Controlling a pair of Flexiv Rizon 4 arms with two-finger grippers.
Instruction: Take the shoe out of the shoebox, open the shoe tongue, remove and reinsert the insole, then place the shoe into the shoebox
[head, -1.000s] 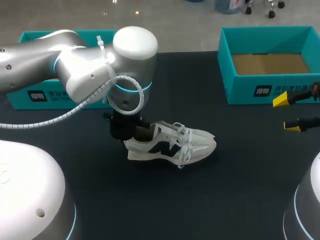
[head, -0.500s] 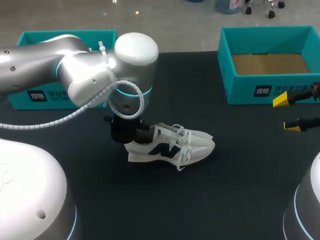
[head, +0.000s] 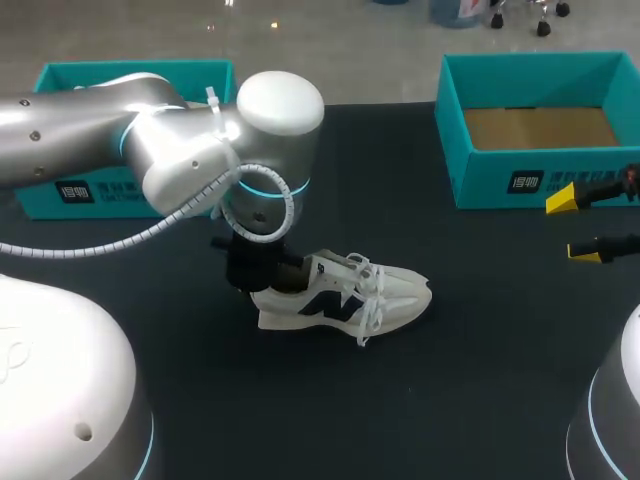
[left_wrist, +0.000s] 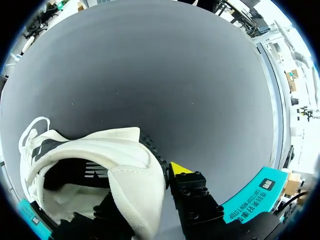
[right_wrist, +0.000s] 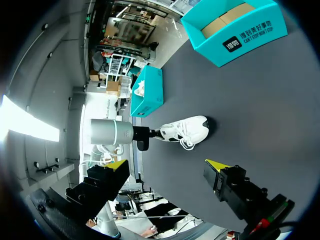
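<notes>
White mesh sneaker with dark side logo (head: 345, 295): frame centre on black table (head: 480, 350), barely moved since a second ago.
Left gripper (left_wrist: 150, 192): clamped across heel wall, one finger inside.
Right gripper (head: 590, 225): right edge, spread wide, empty.
Open teal cardboard shoebox (head: 500, 180): upper right.
Repositioning underway; insole work probably pending.

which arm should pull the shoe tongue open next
Right, probably. The right gripper is open and free, on the toe side of the shoe. The left gripper is clamped on the heel collar, so it can hold the shoe steady.
</notes>
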